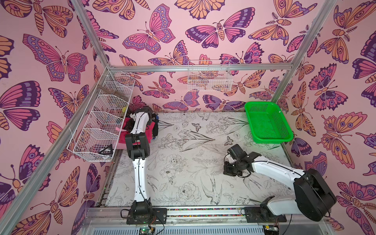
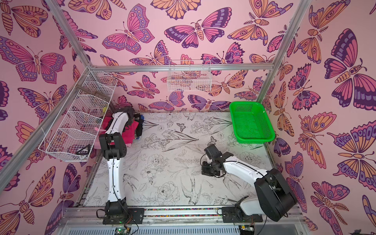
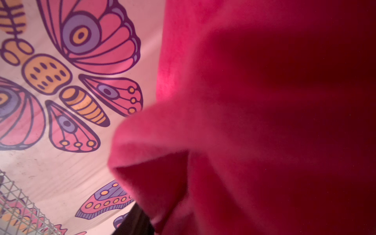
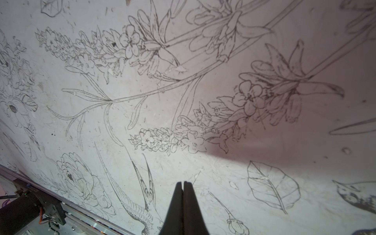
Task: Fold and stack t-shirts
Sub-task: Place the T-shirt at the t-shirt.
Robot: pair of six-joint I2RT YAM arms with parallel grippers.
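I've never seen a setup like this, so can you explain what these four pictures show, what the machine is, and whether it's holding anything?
It is two robot arms at a patterned table. Two pictures look down from overhead; two come from cameras on the wrists. The left arm reaches over a pile of t-shirts in the far corner; its camera sees mostly crimson cloth, so its grip cannot be told. The right tool is shut, empty. A green basket sits far right.

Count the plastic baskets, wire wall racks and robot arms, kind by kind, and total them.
Green plastic basket: 1
White wire wall racks: 2
Robot arms: 2
Total: 5
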